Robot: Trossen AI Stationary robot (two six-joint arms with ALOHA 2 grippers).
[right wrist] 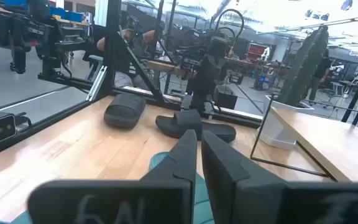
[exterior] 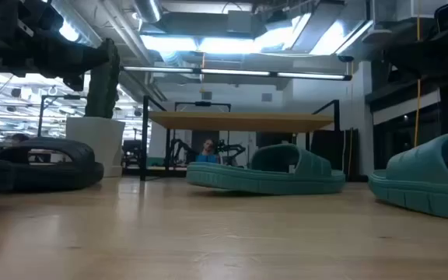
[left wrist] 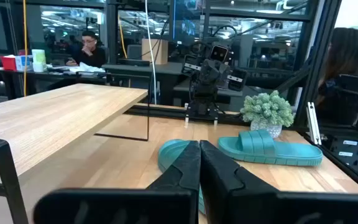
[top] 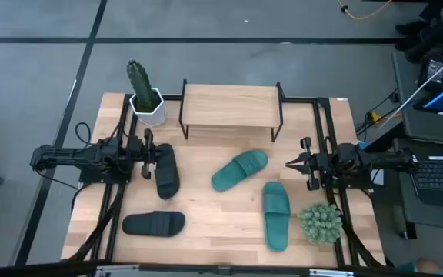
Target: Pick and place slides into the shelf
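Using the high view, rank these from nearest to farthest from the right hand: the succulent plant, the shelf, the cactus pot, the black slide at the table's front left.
From the right hand:
1. Succulent plant, just in front of that hand, front right corner.
2. Shelf, at the back centre.
3. Cactus pot, back left, and black slide, front left: too close to call.

No legible text, label, brand or number on anything in view

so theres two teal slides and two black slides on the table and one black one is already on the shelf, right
Not quite: no slide is on the shelf. The high view shows its plank top bare, and the low view shows nothing under it. Both teal slides and both black slides lie on the table.
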